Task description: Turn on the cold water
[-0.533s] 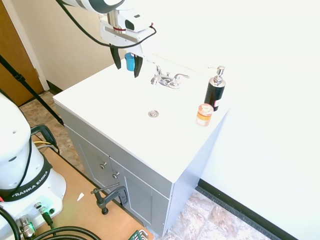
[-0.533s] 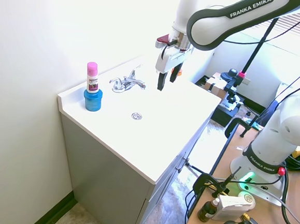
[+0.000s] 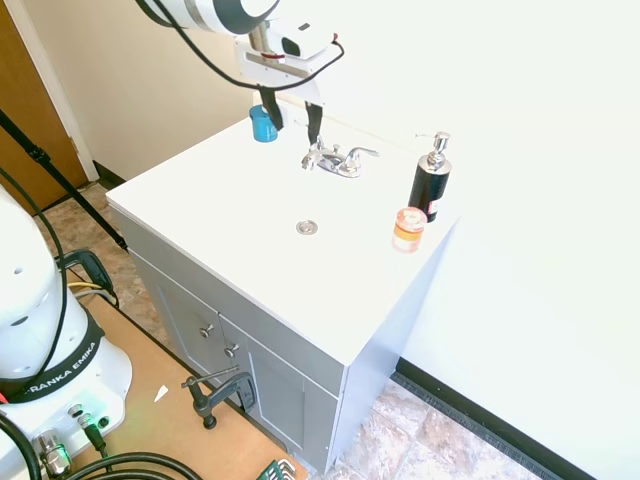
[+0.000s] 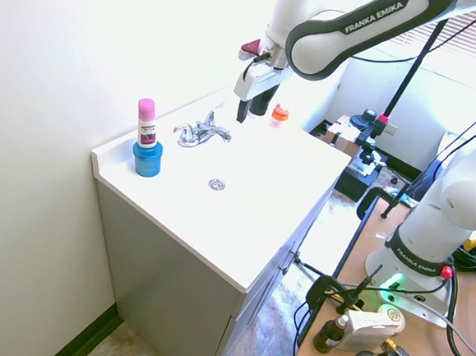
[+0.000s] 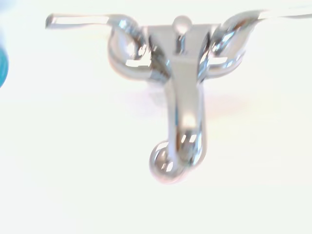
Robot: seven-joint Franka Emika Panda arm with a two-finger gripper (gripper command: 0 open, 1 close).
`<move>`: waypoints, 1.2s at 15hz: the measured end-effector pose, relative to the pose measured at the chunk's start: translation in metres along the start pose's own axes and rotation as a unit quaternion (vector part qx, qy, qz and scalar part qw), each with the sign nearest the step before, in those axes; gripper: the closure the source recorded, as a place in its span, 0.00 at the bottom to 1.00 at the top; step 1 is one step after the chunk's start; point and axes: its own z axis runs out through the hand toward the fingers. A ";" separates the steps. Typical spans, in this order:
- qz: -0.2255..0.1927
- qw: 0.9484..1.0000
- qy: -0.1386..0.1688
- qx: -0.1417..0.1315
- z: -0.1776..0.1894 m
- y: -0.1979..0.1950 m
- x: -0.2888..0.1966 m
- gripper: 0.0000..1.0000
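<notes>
A small chrome faucet (image 3: 335,160) stands at the back of the white vanity top (image 3: 230,215). Its cold lever (image 3: 363,153) is the slim handle right of the short spout, pointing toward the pump bottle. No water runs. My gripper (image 3: 292,117) hovers open and empty just above and left of the faucet, with its fingers pointing down. The second exterior view shows the gripper (image 4: 245,108) beside the faucet (image 4: 200,131), a little above it. In the wrist view the spout (image 5: 183,122) fills the middle, and the cold lever (image 5: 273,14) is the one away from the blue cup.
A black pump bottle (image 3: 430,182) and a small orange container (image 3: 408,230) stand right of the faucet. A blue cup (image 4: 147,159) holding a pink-capped bottle (image 4: 147,121) sits on its other side. The drain (image 3: 307,228) lies in front. A wall rises close behind.
The gripper has moved right from beside the blue cup to just over the faucet's left side, and has risen slightly. It is still open.
</notes>
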 end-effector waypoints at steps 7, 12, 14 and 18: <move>0.004 0.995 0.102 -0.007 0.050 -0.041 0.073 0.00; -0.008 0.992 0.125 -0.025 0.077 -0.051 0.101 0.00; -0.007 0.991 0.129 -0.034 0.087 -0.051 0.109 0.00; -0.013 0.991 0.127 -0.050 0.109 -0.052 0.111 0.00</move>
